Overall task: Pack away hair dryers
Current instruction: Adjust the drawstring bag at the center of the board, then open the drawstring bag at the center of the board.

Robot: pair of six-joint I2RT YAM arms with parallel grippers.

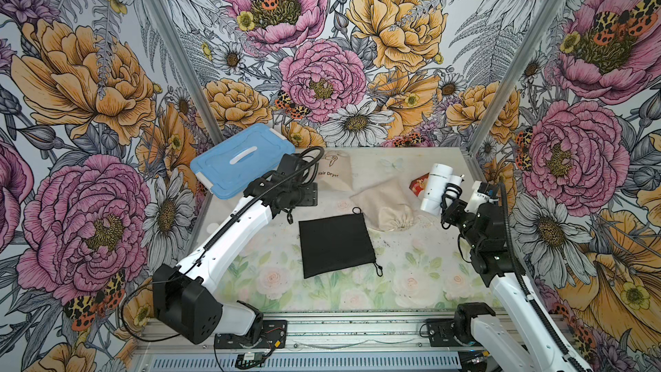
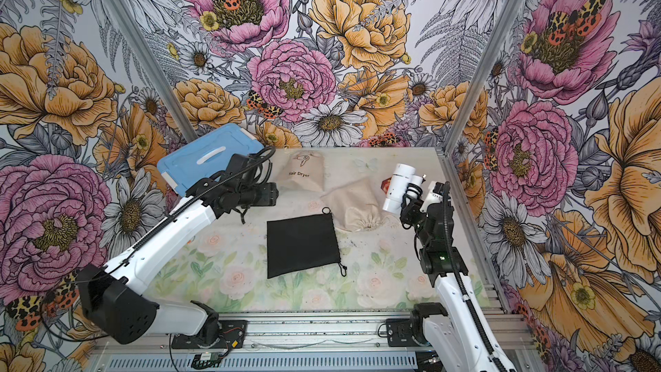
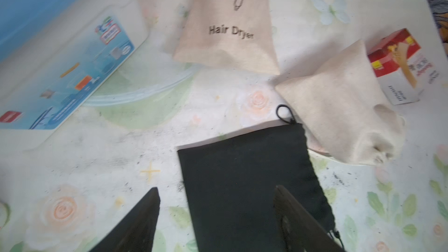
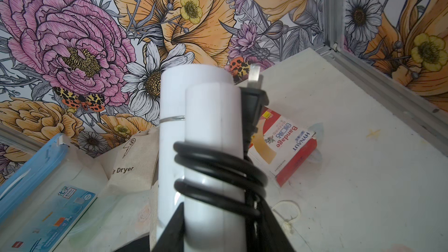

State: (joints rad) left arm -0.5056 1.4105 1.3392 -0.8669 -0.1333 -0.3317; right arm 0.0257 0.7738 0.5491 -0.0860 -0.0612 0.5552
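White plastic travel hair dryer (image 1: 434, 187), one item, black cord (image 4: 218, 166) wound round its handle and the plug (image 4: 254, 98) tucked alongside: held clear above the right rear of the tabletop (image 1: 411, 273), barrel up, in the right claw (image 1: 449, 199), whose jaws are closed on the corded handle, probably so the barrel end stays free to enter a bag first. Black cloth drawstring pouch (image 1: 336, 245), one item, empty-looking: lies flat at mid-tabletop, likely the next bag to take a dryer. Left claw (image 3: 217, 190): jaws spread apart with nothing between them, poised over the black pouch, seemingly to take hold of its cloth. Beige pouch printed "Hair Dryer" (image 1: 331, 173): at the rear, contents not visible. Second beige pouch (image 1: 384, 205): bulging, neck drawn in, just beside the black one; judged already filled, though its contents are hidden. Blue-lidded plastic box (image 1: 239, 162): left rear, lid on. Red-and-white bandage box (image 4: 286, 144): right rear, below the held dryer, apparently unrelated. No other dryer in view.
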